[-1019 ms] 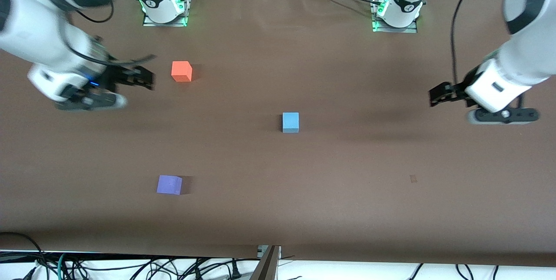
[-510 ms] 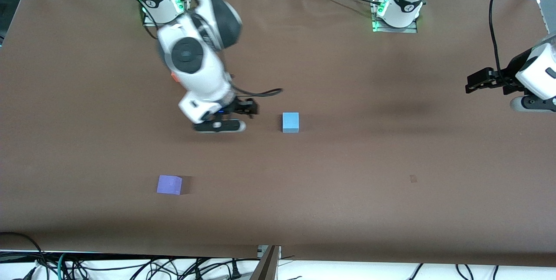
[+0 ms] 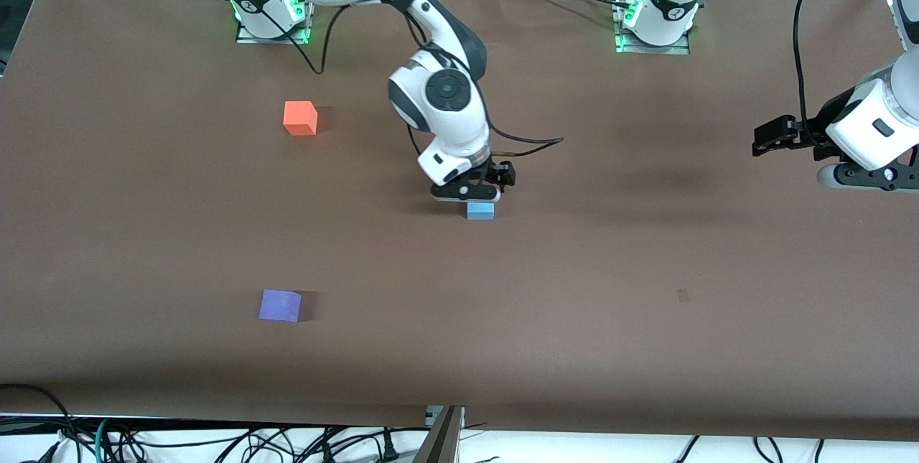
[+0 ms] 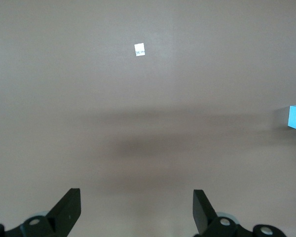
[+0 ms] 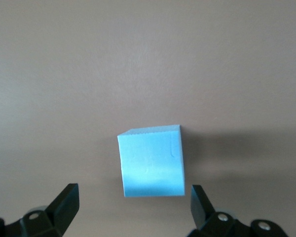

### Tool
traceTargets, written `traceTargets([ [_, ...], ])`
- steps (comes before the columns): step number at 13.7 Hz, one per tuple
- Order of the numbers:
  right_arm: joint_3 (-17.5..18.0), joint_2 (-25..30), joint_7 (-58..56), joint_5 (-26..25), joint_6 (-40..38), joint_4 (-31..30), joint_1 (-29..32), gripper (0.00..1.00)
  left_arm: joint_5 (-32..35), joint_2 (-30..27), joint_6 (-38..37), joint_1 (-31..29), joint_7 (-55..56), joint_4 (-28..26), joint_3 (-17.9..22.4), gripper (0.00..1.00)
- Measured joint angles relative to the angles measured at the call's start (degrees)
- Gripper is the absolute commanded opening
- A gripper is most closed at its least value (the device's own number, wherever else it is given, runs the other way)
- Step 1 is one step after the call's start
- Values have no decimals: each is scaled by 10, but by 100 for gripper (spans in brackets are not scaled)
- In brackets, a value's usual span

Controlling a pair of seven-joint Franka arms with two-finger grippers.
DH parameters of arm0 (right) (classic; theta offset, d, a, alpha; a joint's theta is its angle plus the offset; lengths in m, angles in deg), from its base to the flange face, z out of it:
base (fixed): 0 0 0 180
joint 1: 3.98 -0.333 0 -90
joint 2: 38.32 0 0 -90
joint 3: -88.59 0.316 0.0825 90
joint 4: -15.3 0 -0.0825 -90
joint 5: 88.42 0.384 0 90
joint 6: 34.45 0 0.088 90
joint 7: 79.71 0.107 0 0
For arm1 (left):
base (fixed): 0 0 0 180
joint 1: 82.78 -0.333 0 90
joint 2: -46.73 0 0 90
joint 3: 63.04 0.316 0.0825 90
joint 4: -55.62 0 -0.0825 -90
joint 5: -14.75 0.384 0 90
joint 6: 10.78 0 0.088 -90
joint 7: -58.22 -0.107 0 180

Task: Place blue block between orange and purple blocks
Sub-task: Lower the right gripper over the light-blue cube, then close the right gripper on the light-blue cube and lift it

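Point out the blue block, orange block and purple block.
blue block (image 5: 151, 162), right wrist view, middle of its facing side.
orange block (image 3: 299, 118), front view, centre of the cube.
purple block (image 3: 279, 305), front view, centre of its top face.

The blue block (image 3: 480, 211) is a small light blue cube that sits flat on the brown table (image 3: 646, 269), near the middle. The orange block (image 3: 300, 118) sits flat too, farther from the front camera and toward the right arm's end. The purple block (image 3: 280, 305) sits nearer the front camera, well apart from both.
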Motion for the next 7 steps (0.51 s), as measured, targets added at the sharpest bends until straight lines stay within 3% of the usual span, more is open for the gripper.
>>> traceTargets([
  [7, -10, -38, 0, -32, 1, 33, -4, 99, 0, 0, 0, -5, 0, 0, 3, 100],
])
